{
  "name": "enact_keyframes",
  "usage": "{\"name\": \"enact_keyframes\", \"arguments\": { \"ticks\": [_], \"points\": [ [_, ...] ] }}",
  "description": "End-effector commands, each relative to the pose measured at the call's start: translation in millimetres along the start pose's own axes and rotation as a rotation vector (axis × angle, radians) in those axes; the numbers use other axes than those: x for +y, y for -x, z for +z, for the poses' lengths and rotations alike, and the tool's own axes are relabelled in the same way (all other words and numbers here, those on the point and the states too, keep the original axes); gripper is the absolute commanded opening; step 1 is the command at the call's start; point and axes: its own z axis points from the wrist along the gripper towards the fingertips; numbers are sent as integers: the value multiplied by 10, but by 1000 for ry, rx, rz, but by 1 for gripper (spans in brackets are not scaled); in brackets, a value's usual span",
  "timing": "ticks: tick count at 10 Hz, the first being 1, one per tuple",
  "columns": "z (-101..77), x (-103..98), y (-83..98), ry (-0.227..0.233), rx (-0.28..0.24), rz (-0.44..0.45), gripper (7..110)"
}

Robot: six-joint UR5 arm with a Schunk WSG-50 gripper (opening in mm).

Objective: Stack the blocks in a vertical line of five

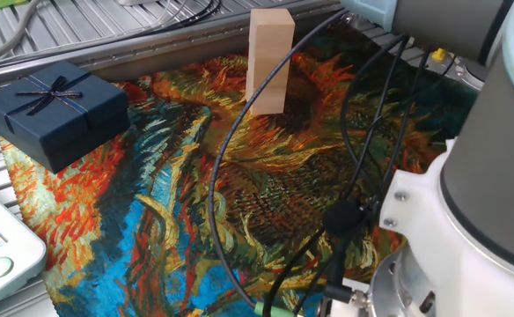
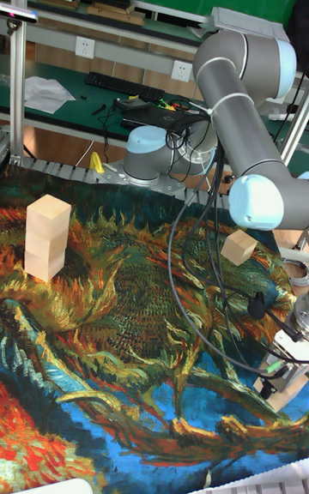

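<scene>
A stack of blocks [image 2: 47,237] stands upright on the left of the sunflower-patterned cloth [image 2: 129,357], three pale wooden cubes one on another, the top one turned slightly off the lower two. A single block [image 2: 239,247] lies tilted on the cloth at the right, well apart from the stack and just below the pale blue joint cap of the robot arm [image 2: 236,129], which bends over the table with black cables [image 2: 184,280] looping down beside it. The gripper itself is only partly visible here, at the right edge.
</scene>
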Motion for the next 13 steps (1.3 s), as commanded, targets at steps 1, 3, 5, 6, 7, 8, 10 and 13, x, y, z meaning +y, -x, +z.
{"name": "enact_keyframes", "arguments": {
  "ticks": [1,3,5,6,7,8,10,13],
  "points": [
    [4,10,23,16,-7,2,88],
    [6,20,64,17,-15,1,66],
    [40,3,110,6,-26,13,66],
    [51,-10,100,1,-22,15,66],
    [53,-32,84,-8,-16,15,66],
    [60,-40,82,-9,-15,13,66],
    [70,-43,74,-9,-13,10,66],
    [94,-49,59,-11,-7,16,66]
  ]
}}
